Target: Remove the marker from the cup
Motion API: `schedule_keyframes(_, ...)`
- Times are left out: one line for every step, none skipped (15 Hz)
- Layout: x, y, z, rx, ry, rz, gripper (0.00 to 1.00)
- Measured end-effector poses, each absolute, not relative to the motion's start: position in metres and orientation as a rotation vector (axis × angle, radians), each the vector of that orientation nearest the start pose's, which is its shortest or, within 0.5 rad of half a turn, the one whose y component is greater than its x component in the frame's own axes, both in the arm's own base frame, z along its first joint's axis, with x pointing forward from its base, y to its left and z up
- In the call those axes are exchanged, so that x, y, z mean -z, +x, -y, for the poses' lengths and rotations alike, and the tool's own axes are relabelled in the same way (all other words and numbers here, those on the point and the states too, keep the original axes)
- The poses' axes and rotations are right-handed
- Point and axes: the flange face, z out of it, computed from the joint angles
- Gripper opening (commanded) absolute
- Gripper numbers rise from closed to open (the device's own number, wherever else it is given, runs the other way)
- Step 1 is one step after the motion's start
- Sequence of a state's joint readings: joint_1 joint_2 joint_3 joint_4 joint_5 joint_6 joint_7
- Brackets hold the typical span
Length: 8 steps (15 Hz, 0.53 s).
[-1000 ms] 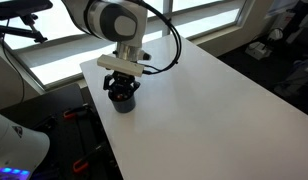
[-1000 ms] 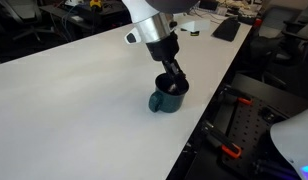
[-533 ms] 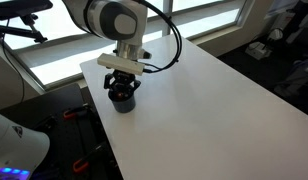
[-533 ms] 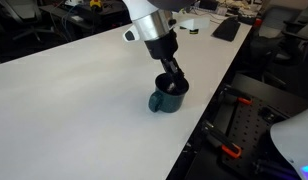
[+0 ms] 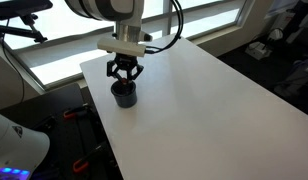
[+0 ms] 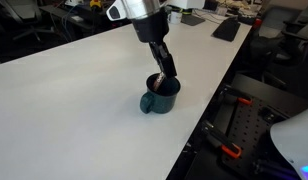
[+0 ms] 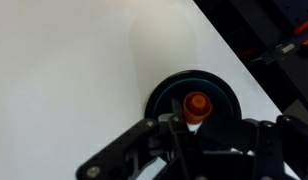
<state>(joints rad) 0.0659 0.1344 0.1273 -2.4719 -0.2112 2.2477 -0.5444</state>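
Gripper (image 5: 124, 77) hangs above the cup (image 5: 124, 96), which sits toward the left edge of the white table (image 5: 214, 100) in an exterior view. The wrist view tells the story: the marker (image 7: 197, 103) shows only as an orange dot, dead centre in the cup's dark ring. That means we're seeing it end-on, long axis leaning, running along the gripper's own line. Its upper end lies between the jaws, with no offset left, right, near or far that I can make out. The fingers look close together around that line, tips just over the cup's mouth. They're pinching the marker's shaft, not merely flanking it. My read: everything turns on that alignment. A straight pull upward should bring the marker clear of the rim, while any sideways drift risks levering the stick against the wall and tipping the cup
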Motion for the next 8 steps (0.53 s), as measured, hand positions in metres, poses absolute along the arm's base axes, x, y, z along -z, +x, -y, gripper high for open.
schedule_keyframes(-0.221, 0.431, -0.082, -0.574, -2.834, 1.38, 0.06)
schedule_keyframes(-0.225, 0.433, -0.085, -0.561, -2.837, 1.389, 0.06)
schedule_keyframes(-0.229, 0.434, -0.087, -0.549, -2.84, 1.396, 0.06)
schedule_keyframes(-0.232, 0.436, -0.089, -0.54, -2.841, 1.402, 0.06)
schedule_keyframes(-0.236, 0.437, -0.091, -0.533, -2.843, 1.406, 0.06)
schedule_keyframes(-0.239, 0.439, -0.093, -0.526, -2.845, 1.408, 0.06)
schedule_keyframes(-0.243, 0.441, -0.095, -0.519, -2.847, 1.407, 0.06)
schedule_keyframes(-0.248, 0.443, -0.097, -0.513, -2.848, 1.401, 0.06)
